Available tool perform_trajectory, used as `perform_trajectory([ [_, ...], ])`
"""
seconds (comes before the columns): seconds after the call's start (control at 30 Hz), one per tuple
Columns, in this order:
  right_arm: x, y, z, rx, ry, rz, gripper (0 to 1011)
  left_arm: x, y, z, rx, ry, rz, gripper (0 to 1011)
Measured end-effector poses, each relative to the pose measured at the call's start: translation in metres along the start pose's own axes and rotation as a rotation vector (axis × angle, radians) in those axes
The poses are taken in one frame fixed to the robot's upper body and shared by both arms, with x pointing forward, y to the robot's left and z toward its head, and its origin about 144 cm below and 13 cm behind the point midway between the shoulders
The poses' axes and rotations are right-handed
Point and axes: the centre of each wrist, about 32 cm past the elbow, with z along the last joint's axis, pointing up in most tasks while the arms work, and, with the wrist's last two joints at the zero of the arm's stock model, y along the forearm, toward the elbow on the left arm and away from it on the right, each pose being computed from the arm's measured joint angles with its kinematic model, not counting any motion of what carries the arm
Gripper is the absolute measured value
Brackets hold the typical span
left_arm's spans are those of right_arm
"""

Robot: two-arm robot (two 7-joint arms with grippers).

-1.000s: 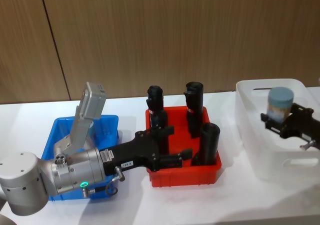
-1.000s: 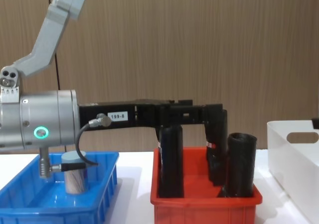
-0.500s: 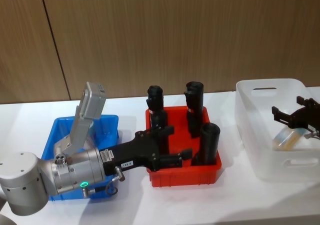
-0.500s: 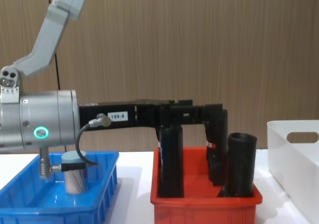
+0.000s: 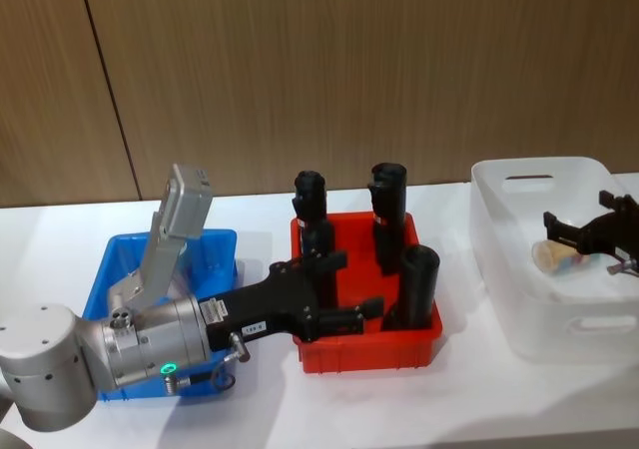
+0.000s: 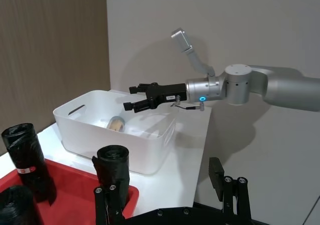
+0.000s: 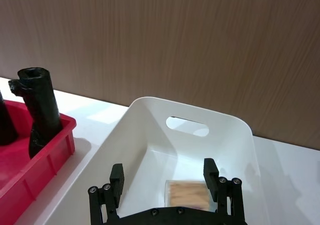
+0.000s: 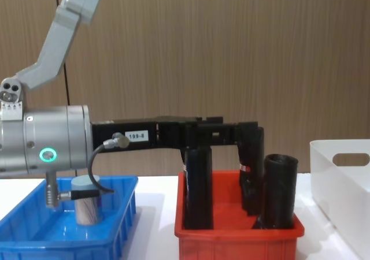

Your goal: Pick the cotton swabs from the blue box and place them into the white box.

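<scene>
Jaws of the right gripper (image 5: 575,210) stand spread apart with nothing between them. It hangs over the open top of the white box (image 5: 491,192), reaching in from the robot's right. Its wrist camera looks almost level over the two black fingers (image 7: 118,176) across the box (image 7: 235,125). Below them one cotton swab tub (image 5: 554,256) lies on its side on the box floor, free of the gripper. Its round end faces towards the middle of the bench (image 5: 399,409).

From the other arm's camera the right gripper (image 6: 129,98) shows above the box rim, and the tub (image 6: 116,123) shows inside the white box (image 6: 100,150).

On the robot's left, the left gripper (image 5: 357,284) stretches out level over the red bin (image 5: 369,354), its fingers also spread and holding nothing. Several tall black rolls (image 5: 387,205) stand upright in that bin, and one stands close beside a finger (image 6: 106,202).

Farther left, the blue box (image 8: 118,237) sits on the bench. A second cotton swab tub (image 8: 88,199) stands upright in it, partly behind the left arm's wrist. The three bins sit in a row: blue, red, white.
</scene>
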Motion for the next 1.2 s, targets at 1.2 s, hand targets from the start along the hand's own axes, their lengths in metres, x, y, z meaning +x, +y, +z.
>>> perform_trajectory([
  [1.2,-0.108,-0.057,-0.011,0.154,0.042,0.06,1002,-0.037,-0.008,-0.017,0.035,-0.155,0.374,1004],
])
